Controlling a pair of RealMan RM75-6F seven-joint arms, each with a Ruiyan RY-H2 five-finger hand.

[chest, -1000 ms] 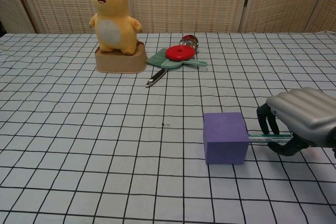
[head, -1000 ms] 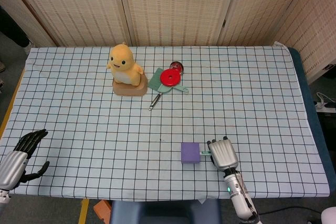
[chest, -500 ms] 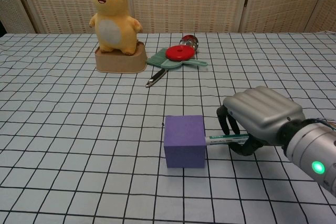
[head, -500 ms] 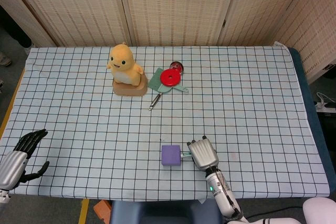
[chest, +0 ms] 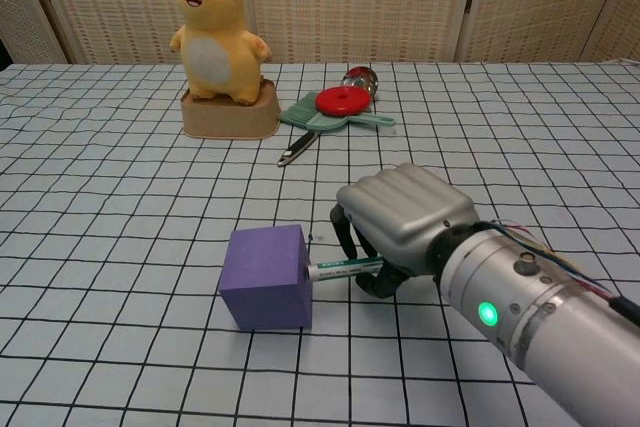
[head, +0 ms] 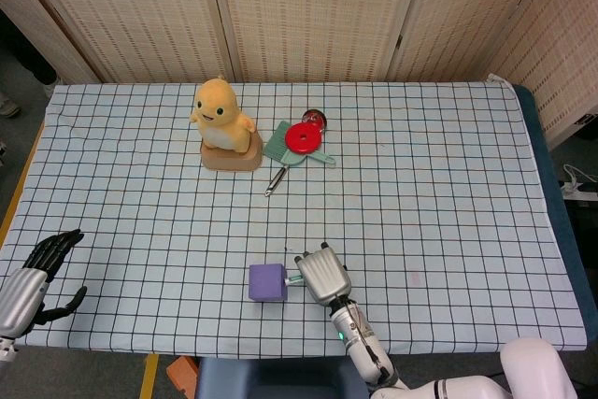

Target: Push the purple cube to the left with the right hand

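Note:
The purple cube [head: 268,281] [chest: 267,277] sits on the checked cloth near the table's front edge, slightly turned. My right hand [head: 322,276] [chest: 400,222] is just right of it, knuckles up, with its fingers curled around a white and green pen [chest: 345,268] [head: 293,280]. The pen's tip touches the cube's right face. My left hand [head: 37,277] hovers over the table's front left corner, fingers apart and holding nothing; the chest view does not show it.
A yellow plush toy [head: 222,123] [chest: 215,42] on a tan base stands at the back. To its right lie a red disc [head: 303,137] [chest: 343,100] on a green brush, a small red object and a metal-handled tool [head: 275,180].
My right hand has moved left along the table's front with the pen against the cube. The cube has slid several grid squares to the left and turned a little. The left hand is unmoved.

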